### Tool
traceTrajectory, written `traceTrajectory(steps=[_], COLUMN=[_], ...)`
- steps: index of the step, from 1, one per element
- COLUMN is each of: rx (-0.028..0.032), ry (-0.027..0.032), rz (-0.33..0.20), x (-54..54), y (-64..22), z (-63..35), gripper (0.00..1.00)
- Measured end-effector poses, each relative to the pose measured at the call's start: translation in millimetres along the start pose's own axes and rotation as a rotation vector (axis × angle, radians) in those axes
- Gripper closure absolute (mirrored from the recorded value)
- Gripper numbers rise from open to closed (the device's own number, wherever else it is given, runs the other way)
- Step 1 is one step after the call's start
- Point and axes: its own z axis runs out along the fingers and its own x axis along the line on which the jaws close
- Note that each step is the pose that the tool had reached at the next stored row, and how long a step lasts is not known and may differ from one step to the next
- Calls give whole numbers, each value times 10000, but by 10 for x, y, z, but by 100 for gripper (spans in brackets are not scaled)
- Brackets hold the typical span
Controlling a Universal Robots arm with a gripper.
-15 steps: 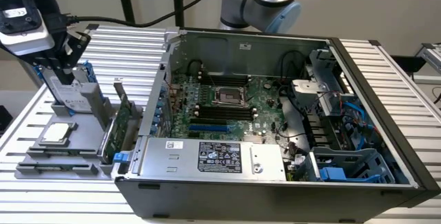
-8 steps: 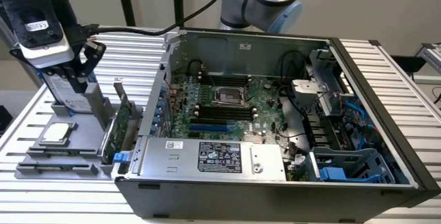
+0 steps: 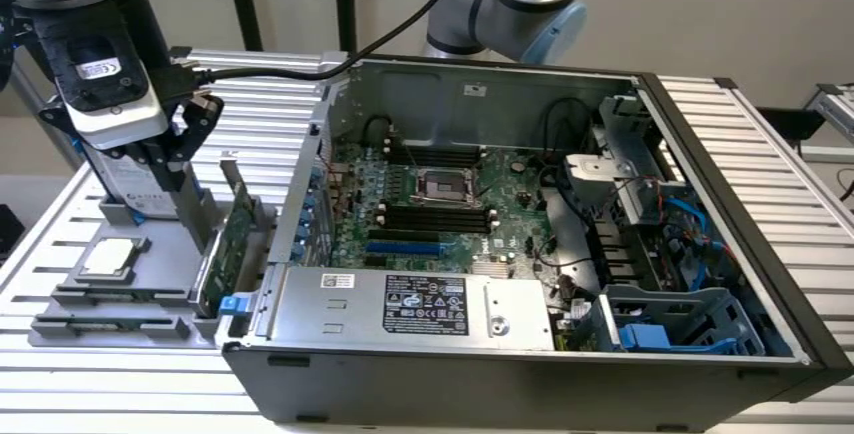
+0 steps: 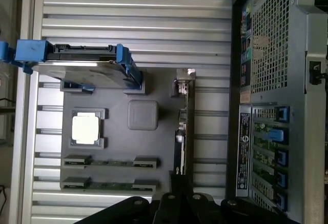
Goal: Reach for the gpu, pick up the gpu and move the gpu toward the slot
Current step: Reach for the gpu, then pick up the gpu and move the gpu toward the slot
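Note:
The gpu (image 3: 240, 232) is a thin green card standing on edge in the grey fixture tray (image 3: 80, 279), just outside the open computer case. The wrist view looks down its edge, gpu (image 4: 185, 131), with the silver bracket (image 4: 185, 76) at the far end. My gripper (image 3: 174, 182) hangs above the tray's back part, to the exterior view's left of the card and apart from it. Its dark fingers (image 4: 174, 201) are shut with nothing between them. Expansion slots, one blue (image 3: 403, 250), lie on the motherboard inside the case.
On the tray lie a silver hard drive with blue rails (image 4: 82, 69), a square processor chip (image 4: 86, 129) and two memory sticks (image 4: 110, 161). The case wall (image 4: 271, 106) stands close beside the card. The power supply (image 3: 414, 304) and cables fill the case's near side.

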Motion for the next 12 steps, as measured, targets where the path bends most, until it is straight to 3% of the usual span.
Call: traceTrajectory(steps=[12], rx=[0], ry=[0], rz=[0], x=[0], y=[0], z=[0], gripper=[88])
